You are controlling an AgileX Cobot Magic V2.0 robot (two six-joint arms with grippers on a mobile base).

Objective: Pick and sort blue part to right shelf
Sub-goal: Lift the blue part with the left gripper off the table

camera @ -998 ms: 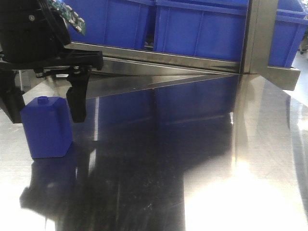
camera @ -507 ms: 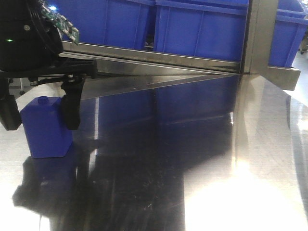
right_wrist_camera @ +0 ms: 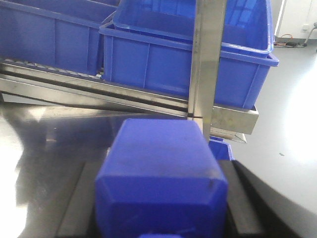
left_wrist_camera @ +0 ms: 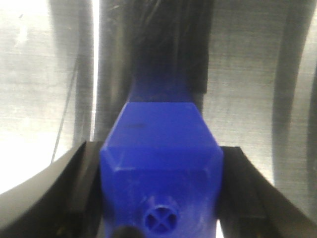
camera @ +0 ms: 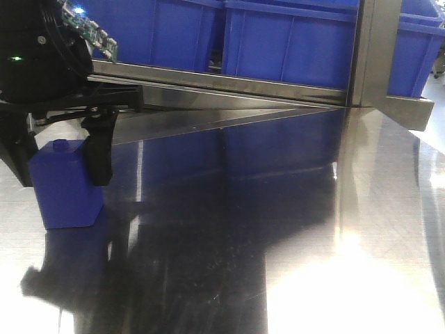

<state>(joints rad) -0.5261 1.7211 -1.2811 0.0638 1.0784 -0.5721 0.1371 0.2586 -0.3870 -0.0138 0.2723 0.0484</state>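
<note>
A blue part (camera: 66, 191) is seen standing upright on a steel table (camera: 278, 229), at 9 o'clock in the front view. Its sides are pinched by the black jaws of the left gripper (camera: 59, 174). The right shelf (camera: 278, 88), loaded with blue bins (camera: 292, 42), is seen across 12 o'clock. In the right wrist view, another blue block (right_wrist_camera: 158, 158) is clamped between the jaws of the right gripper (right_wrist_camera: 161, 171).

Polished steel tabletop (camera: 292, 229) filling front view, white glare patch (camera: 348, 292) blooming near front edge, dark reflections streaking across. Right wrist view: pale grey floor (right_wrist_camera: 292, 124) showing beyond table, white wall (right_wrist_camera: 297, 15) running behind, cables (right_wrist_camera: 296, 43) lying at its foot.
</note>
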